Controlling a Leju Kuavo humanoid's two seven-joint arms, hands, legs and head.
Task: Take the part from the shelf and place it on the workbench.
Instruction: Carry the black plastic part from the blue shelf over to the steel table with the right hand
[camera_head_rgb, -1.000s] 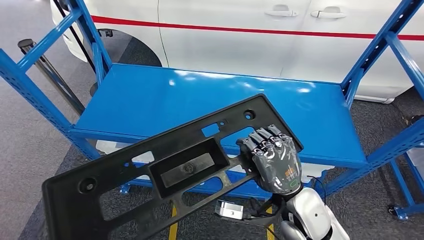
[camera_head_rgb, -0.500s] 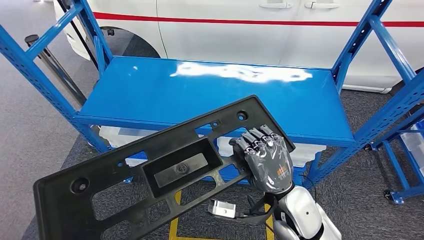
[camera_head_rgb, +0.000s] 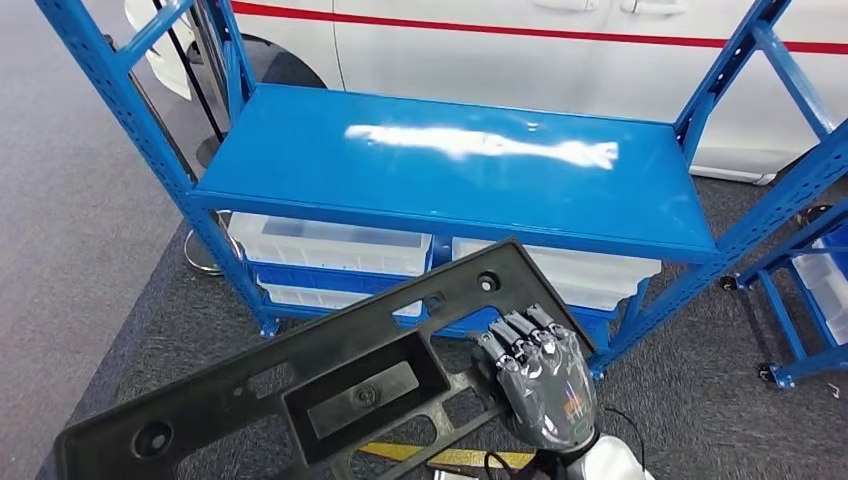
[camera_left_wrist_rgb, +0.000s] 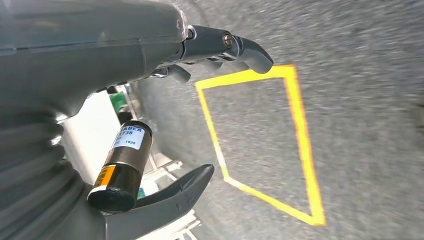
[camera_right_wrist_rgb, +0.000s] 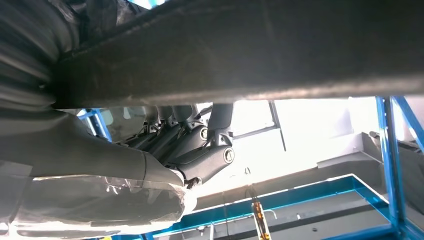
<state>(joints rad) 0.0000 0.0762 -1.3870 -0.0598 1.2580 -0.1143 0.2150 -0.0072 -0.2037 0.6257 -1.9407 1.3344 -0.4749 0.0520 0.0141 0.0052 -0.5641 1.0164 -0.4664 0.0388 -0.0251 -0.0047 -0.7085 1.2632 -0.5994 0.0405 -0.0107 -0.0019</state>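
The long black plastic panel part (camera_head_rgb: 330, 380) with cut-outs is gripped at one end by the right hand (camera_head_rgb: 540, 378), held tilted in front of the blue metal shelf (camera_head_rgb: 450, 165). The left hand (camera_left_wrist_rgb: 150, 75) is seen spread, holding nothing.

White car (camera_head_rgb: 560, 40) behind, dark carpet (camera_head_rgb: 740, 400) with yellow floor tape (camera_left_wrist_rgb: 300, 130).

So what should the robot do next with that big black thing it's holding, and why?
Probably keep carrying it off toward the workbench. The right hand grips the black part near one end, and the part hangs in the air in front of the blue shelf, off its bare top. Its far end tilts low, so a slow, steady move seems wise.
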